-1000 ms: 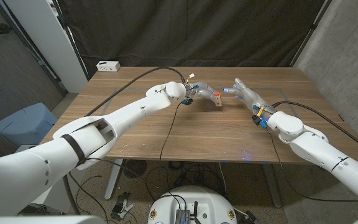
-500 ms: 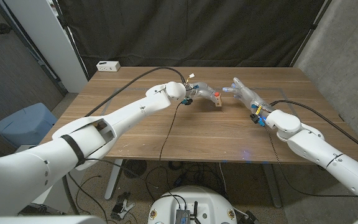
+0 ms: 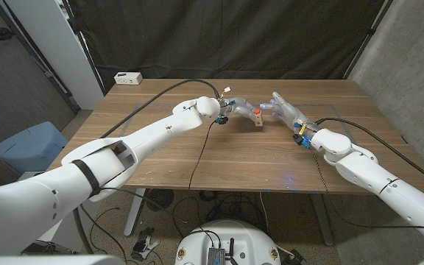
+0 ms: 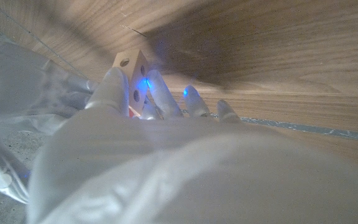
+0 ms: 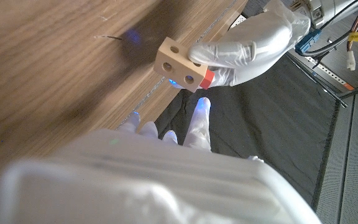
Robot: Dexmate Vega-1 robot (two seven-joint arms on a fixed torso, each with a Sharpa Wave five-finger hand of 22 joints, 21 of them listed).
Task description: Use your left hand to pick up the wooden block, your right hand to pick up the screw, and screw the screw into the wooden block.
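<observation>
Left hand (image 3: 235,110) grips the wooden block (image 3: 259,120) above the table's (image 3: 197,158) far middle, a red screw (image 3: 257,112) seated in it. Right hand (image 3: 282,107), fingers spread and empty, hovers just beside; tightening appears to remain.

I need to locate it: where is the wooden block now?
In the head view, the wooden block is held by the left hand near the table's middle, beside the right hand.

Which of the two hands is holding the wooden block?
The left hand grips the block, with the red screw on top. The right hand is beside it, fingers spread, holding nothing.
</observation>
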